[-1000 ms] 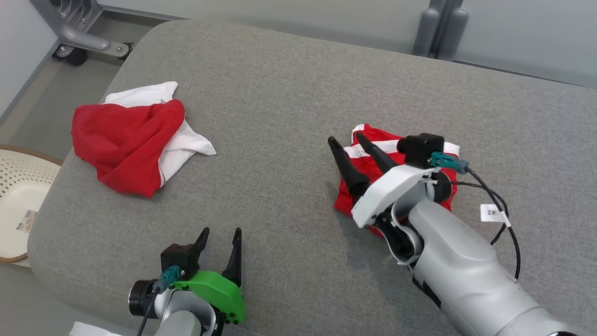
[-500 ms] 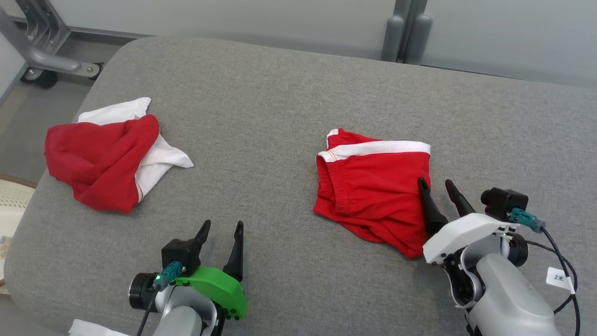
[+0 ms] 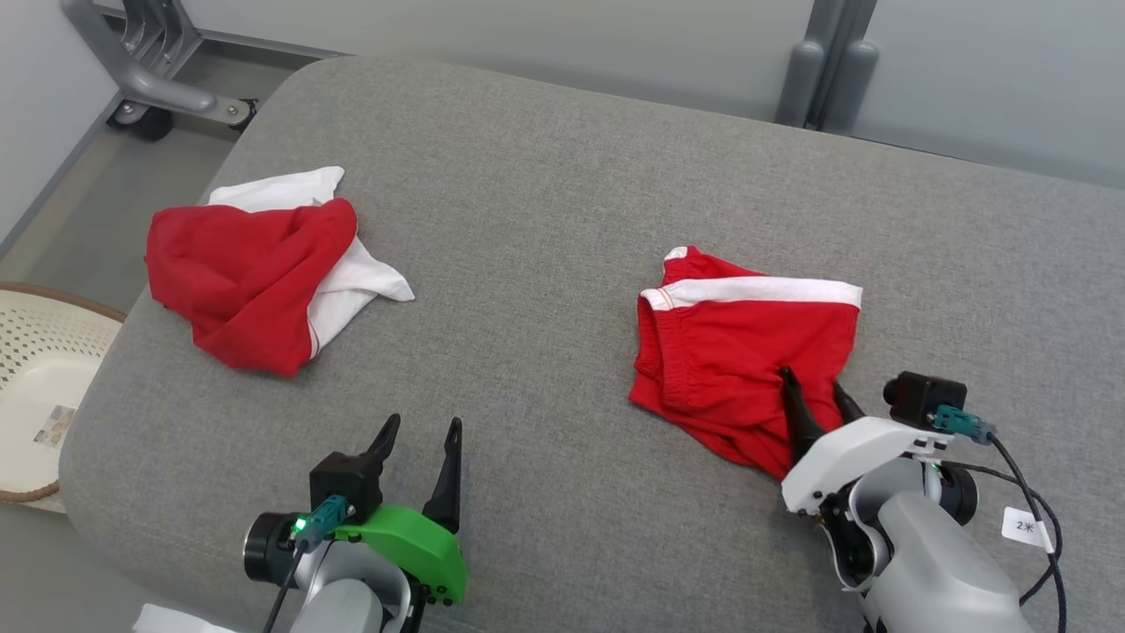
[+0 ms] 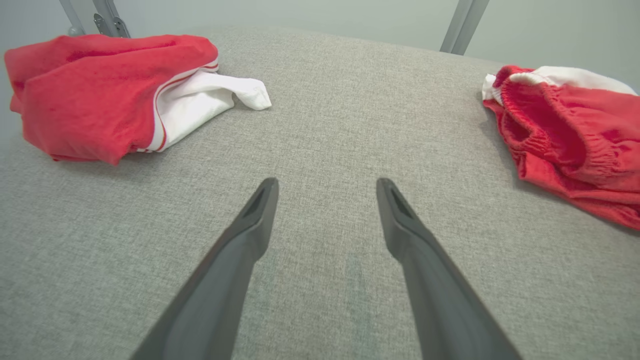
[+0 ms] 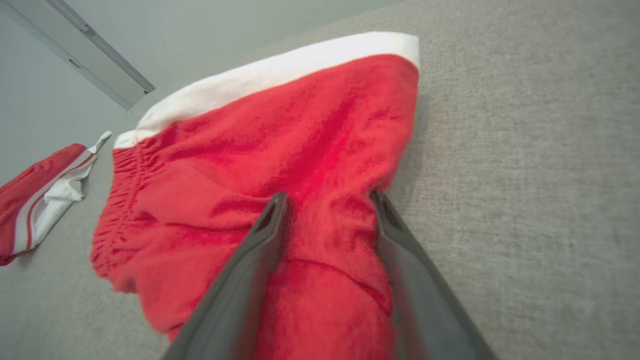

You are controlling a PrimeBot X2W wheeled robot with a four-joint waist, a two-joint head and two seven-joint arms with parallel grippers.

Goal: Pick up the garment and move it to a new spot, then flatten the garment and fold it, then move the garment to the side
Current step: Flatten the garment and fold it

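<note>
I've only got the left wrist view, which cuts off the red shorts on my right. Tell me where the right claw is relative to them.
Observer: The right claw is down on the near edge of the red shorts, jaws apart, with a ridge of red cloth between them, not yet pinched.
Operator: Noted. Now describe what's on the floor off the left end.
Observer: A pale perforated basket with a brown rim stands on the floor beside the left end of the grey cushion.
</note>
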